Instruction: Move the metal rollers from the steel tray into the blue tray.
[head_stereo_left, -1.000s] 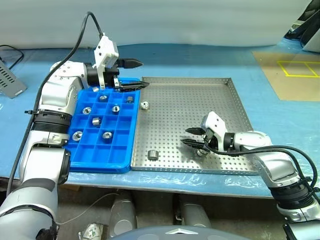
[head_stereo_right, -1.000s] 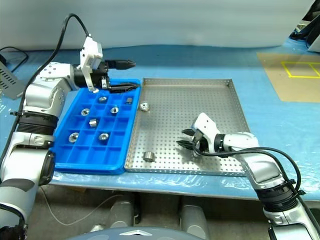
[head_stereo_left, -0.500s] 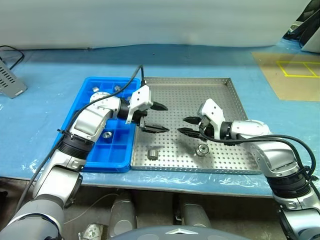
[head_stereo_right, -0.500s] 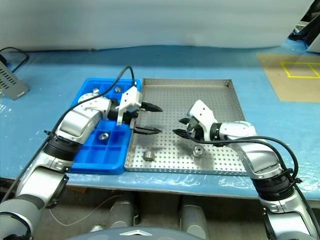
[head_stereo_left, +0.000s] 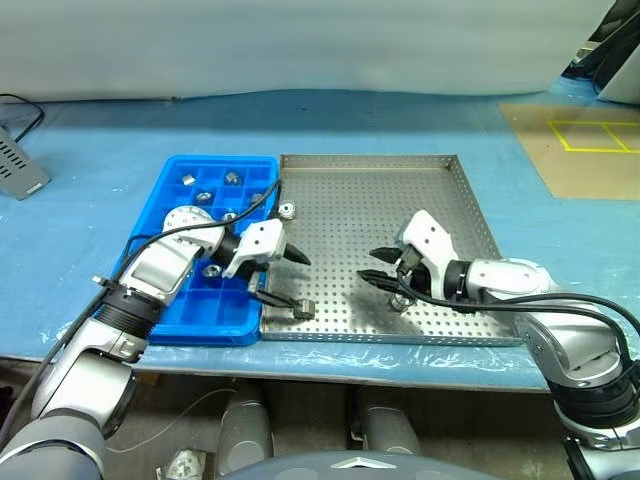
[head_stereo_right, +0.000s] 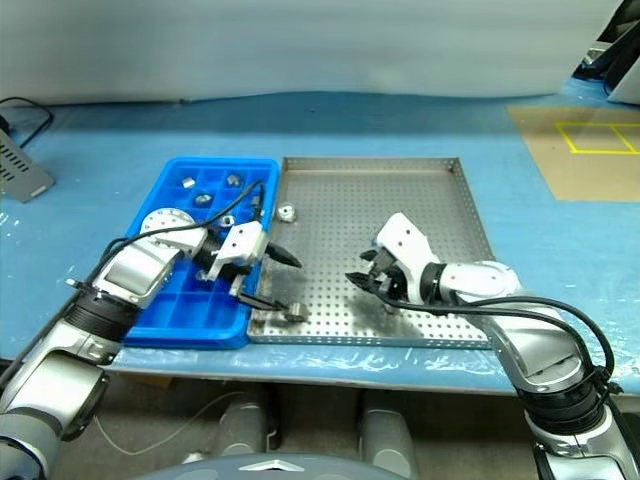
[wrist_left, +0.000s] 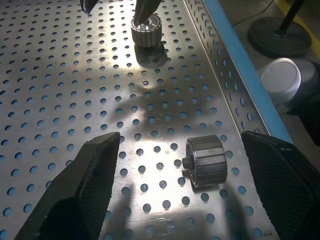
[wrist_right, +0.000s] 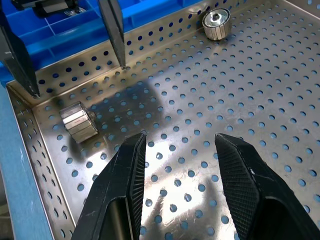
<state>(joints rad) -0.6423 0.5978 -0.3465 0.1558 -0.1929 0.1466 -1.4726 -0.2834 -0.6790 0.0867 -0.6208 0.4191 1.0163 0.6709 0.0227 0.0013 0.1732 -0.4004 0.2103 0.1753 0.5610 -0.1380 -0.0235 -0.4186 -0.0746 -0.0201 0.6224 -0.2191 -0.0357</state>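
Left gripper (head_stereo_left: 285, 278), fingers apart, straddles a metal roller (head_stereo_left: 304, 309) lying near the steel tray (head_stereo_left: 440, 190) front rim, seemingly lined up for pickup toward the blue tray (head_stereo_left: 170, 320); right gripper (head_stereo_left: 383, 278) hovers empty, fingers parted.

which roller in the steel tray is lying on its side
The roller near the steel tray's front left corner, between the left gripper's open fingers. The other two stand on end, holes up.
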